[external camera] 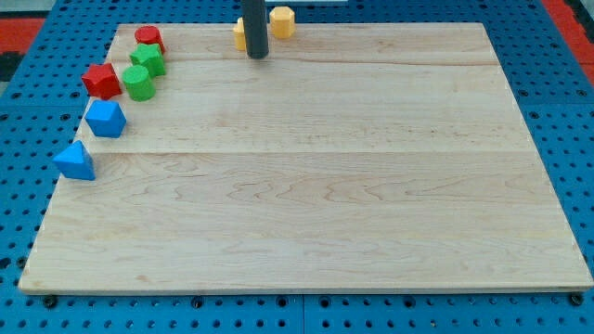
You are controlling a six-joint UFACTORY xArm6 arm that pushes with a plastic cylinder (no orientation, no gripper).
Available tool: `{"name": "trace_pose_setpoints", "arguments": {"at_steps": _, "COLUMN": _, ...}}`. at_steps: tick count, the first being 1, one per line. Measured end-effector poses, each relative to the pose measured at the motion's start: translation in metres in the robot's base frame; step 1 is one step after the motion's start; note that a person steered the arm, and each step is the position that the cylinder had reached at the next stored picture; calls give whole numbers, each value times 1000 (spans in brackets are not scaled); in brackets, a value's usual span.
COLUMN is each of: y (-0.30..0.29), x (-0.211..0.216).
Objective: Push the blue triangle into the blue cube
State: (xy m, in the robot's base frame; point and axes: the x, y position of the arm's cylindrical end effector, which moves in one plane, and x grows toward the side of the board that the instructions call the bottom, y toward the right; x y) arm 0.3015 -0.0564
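Note:
The blue triangle (75, 161) lies at the left edge of the wooden board (306, 186). The blue cube (106, 119) sits just above and to the right of it, a small gap between them. My tip (257, 55) stands near the top edge of the board, far to the right of both blue blocks and touching neither. It is right beside a yellow block (240, 34) that the rod partly hides.
A red star-like block (100, 81), a green cylinder (139, 83), a green block (148, 59) and a red cylinder (148, 39) cluster at the top left, above the blue cube. A yellow hexagonal block (281, 20) sits at the top edge.

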Motion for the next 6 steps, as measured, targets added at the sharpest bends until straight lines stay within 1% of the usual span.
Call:
{"name": "trace_pose_setpoints", "arguments": {"at_steps": 1, "y": -27, "x": 133}}
{"name": "trace_pose_setpoints", "arguments": {"at_steps": 2, "y": -119, "x": 225}}
{"name": "trace_pose_setpoints", "arguments": {"at_steps": 3, "y": -186, "x": 244}}
{"name": "trace_pose_setpoints", "arguments": {"at_steps": 4, "y": -226, "x": 207}}
{"name": "trace_pose_setpoints", "arguments": {"at_steps": 6, "y": -211, "x": 113}}
